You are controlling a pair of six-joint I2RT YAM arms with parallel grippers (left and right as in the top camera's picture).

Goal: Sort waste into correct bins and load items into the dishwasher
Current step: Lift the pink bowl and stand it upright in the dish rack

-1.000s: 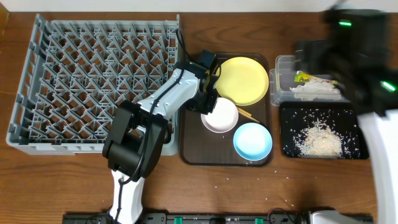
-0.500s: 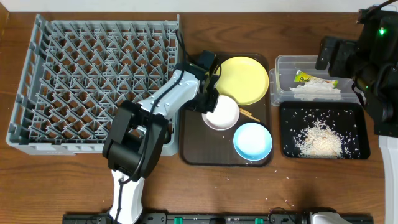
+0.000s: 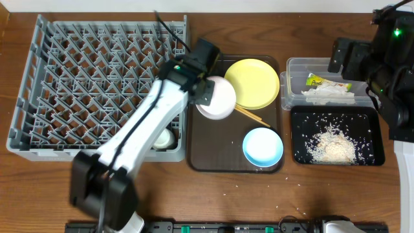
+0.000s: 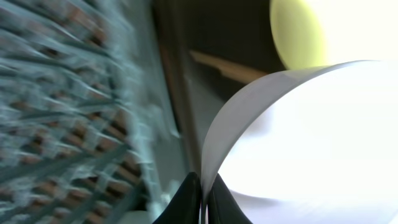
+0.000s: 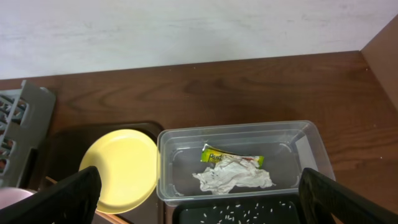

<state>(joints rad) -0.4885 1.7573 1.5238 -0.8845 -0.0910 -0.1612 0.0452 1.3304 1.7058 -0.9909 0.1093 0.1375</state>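
White bowl (image 3: 218, 100) is pinched by its rim in your left fingers (image 4: 185, 200) over the tray's (image 3: 213, 155) edge, likely for the dish rack (image 3: 97, 84); right fingers (image 5: 56, 199) are spread.

Dark brown serving tray (image 3: 213, 155) on a wooden table (image 3: 259, 200), white wall (image 5: 186, 31) behind.

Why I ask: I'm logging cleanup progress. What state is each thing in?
left hand, shut on the rim of the white bowl.
white bowl, held over the brown tray.
right hand, open, empty.
yellow plate, flat on the tray, empty.
light blue bowl, upright, empty.
chopsticks, lying on the tray.
clear tub, holds wrapper and crumpled paper.
black tray, holds rice.
dish rack, holds one white cup.
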